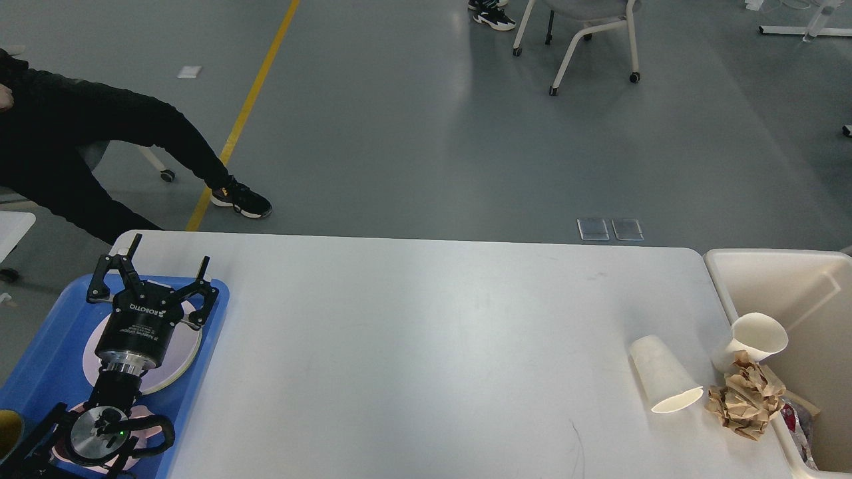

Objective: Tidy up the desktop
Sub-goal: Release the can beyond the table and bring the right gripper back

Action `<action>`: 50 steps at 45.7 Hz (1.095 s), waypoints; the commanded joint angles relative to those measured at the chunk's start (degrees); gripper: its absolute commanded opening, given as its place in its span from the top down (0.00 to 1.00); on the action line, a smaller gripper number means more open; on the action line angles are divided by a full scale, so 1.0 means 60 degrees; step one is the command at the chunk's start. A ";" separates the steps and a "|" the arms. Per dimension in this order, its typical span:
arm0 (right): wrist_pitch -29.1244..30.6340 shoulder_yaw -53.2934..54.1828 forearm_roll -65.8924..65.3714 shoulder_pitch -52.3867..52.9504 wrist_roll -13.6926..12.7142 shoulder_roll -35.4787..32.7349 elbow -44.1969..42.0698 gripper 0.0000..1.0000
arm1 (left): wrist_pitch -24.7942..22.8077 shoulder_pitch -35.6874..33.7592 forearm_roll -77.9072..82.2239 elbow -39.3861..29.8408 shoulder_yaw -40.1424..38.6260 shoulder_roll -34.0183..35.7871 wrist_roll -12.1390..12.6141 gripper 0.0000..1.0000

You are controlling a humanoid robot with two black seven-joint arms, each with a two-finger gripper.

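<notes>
The white desktop (426, 346) fills the middle of the head view. On its right part a white paper cup (665, 382) lies on its side, beside a crumpled wad of brown paper (745, 396). A second white cup (755, 336) leans at the edge of the beige bin (785, 279). Far from these, my left gripper (168, 256) hangs open and empty over the blue tray (40, 346) at the left. My right gripper is out of view.
On the blue tray lie a pink plate (180, 352) under my left arm and something yellow (8, 429) at the corner. A red scrap (790, 419) lies inside the bin. A seated person's legs (100, 133) and a wheeled chair (586, 33) are beyond the table.
</notes>
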 commanded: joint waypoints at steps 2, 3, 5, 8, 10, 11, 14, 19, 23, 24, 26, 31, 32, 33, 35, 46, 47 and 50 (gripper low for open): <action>0.2143 -0.0315 -0.0926 0.2331 -0.0537 -0.0404 0.1169 0.00 | 0.0000 -0.0001 0.0000 0.0000 -0.0012 -0.0001 0.0007 0.04; 0.2393 -0.0344 -0.1146 0.2668 -0.0684 -0.0404 0.1344 0.00 | 0.0000 -0.0001 0.0000 0.0000 -0.0012 -0.0001 0.0007 0.04; 0.2745 -0.0359 -0.1483 0.3328 -0.0875 -0.0404 0.1754 0.00 | 0.0000 -0.0001 0.0000 0.0000 -0.0012 -0.0001 0.0007 0.04; 0.3039 -0.0388 -0.1806 0.4353 -0.0993 -0.0433 0.2588 0.00 | 0.0000 -0.0001 0.0000 0.0000 -0.0012 -0.0001 0.0007 0.04; 0.3113 -0.0476 -0.1982 0.5056 -0.1022 -0.0448 0.3305 0.00 | 0.0000 -0.0001 0.0000 0.0000 -0.0012 -0.0001 0.0007 0.04; 0.3157 -0.0563 -0.2056 0.5422 -0.1022 -0.0448 0.3700 0.00 | 0.0000 -0.0001 0.0000 0.0000 -0.0012 -0.0001 0.0007 0.04; 0.3303 -0.1016 -0.2202 0.6550 -0.1022 -0.0448 0.4916 0.00 | 0.0000 -0.0001 0.0000 0.0000 -0.0012 -0.0001 0.0007 0.04; 0.3712 -0.1794 -0.2217 0.8513 -0.1022 -0.0244 0.6850 0.00 | 0.0000 -0.0001 0.0000 0.0000 -0.0012 -0.0001 0.0007 0.04; 0.4386 -0.2058 -0.2217 0.9744 -0.1022 0.0093 0.7950 0.00 | 0.0000 -0.0001 0.0000 0.0000 -0.0012 -0.0001 0.0007 0.04; 0.4590 -0.2073 -0.2217 1.0022 -0.1022 0.0152 0.8155 0.00 | 0.0000 -0.0001 0.0000 0.0000 -0.0012 -0.0001 0.0007 0.04; 0.5658 -0.2175 -0.2203 1.0989 -0.1066 0.0357 0.8771 0.00 | 0.0000 -0.0001 0.0000 0.0000 -0.0012 -0.0001 0.0007 0.04; 0.7446 -0.2337 -0.2173 1.2089 -0.1081 0.0679 0.9533 0.00 | 0.0000 -0.0001 0.0000 0.0000 -0.0012 -0.0001 0.0007 0.04; 0.7710 -0.2351 -0.2159 1.2279 -0.1081 0.0680 0.9694 0.00 | 0.0000 -0.0001 0.0000 0.0000 -0.0012 -0.0001 0.0007 0.04; 0.7974 -0.2366 -0.2144 1.2470 -0.1081 0.0651 0.9855 0.00 | 0.0000 -0.0001 0.0000 0.0000 -0.0012 -0.0001 0.0007 0.04; 0.8356 -0.2439 -0.2144 1.2836 -0.1095 0.0607 1.0279 0.00 | 0.0000 -0.0001 0.0000 0.0000 -0.0012 -0.0001 0.0007 0.04; 0.8471 -0.2805 -0.2130 1.4975 -0.1095 -0.0155 1.2083 0.00 | 0.0000 -0.0001 0.0000 0.0000 -0.0012 -0.0001 0.0007 0.04; 0.8471 -0.2835 -0.2130 1.5121 -0.1095 -0.0155 1.2141 0.00 | 0.0000 -0.0001 0.0000 0.0000 0.0002 -0.0001 0.0007 0.04; 0.8471 -0.3097 -0.2130 1.5488 -0.1095 -0.0141 1.2419 0.00 | 0.0000 -0.0001 0.0000 0.0000 -0.0012 -0.0001 0.0007 0.04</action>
